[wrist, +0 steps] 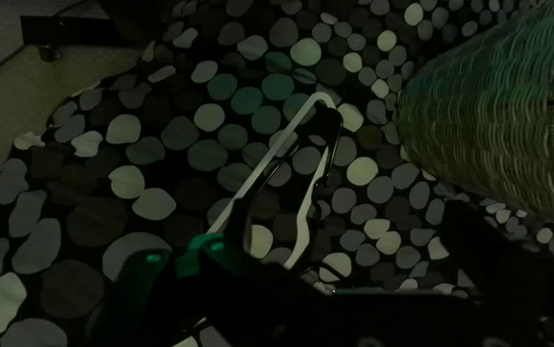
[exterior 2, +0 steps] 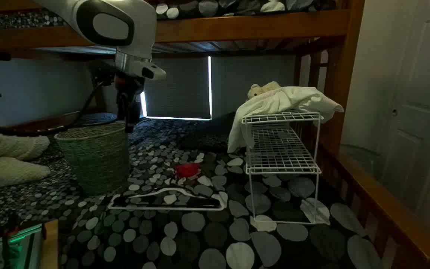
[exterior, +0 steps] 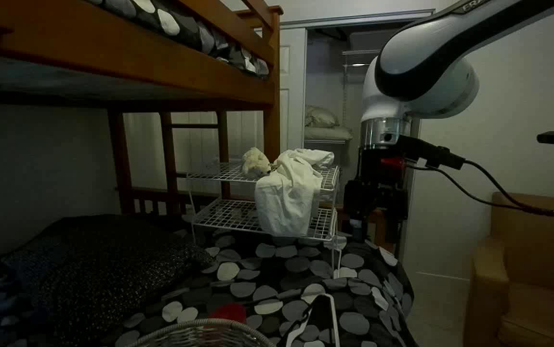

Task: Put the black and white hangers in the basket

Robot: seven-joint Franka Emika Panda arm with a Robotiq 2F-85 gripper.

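The white hanger (exterior 2: 168, 208) and the black hanger (exterior 2: 203, 202) lie together on the dotted bedspread, the black one mostly within the white outline. In the wrist view the white hanger (wrist: 277, 147) and the black hanger (wrist: 337, 140) run beneath my left finger; their near ends are hidden. An exterior view shows part of the white hanger (exterior: 333, 318). The woven basket (exterior 2: 95, 160) stands upright beside them, also in the wrist view (wrist: 489, 106); an exterior view shows only its rim (exterior: 204, 322). My gripper (exterior: 375, 231) is open and empty, raised above the bed (wrist: 349, 212).
A white wire rack (exterior 2: 282, 170) stands on the bed with a white cloth (exterior 2: 286, 101) and a plush toy (exterior 2: 263, 89) on top. A red object (exterior 2: 187, 170) lies near the hangers. The upper bunk (exterior 2: 252, 30) overhangs. An armchair (exterior: 537, 250) stands beside the bed.
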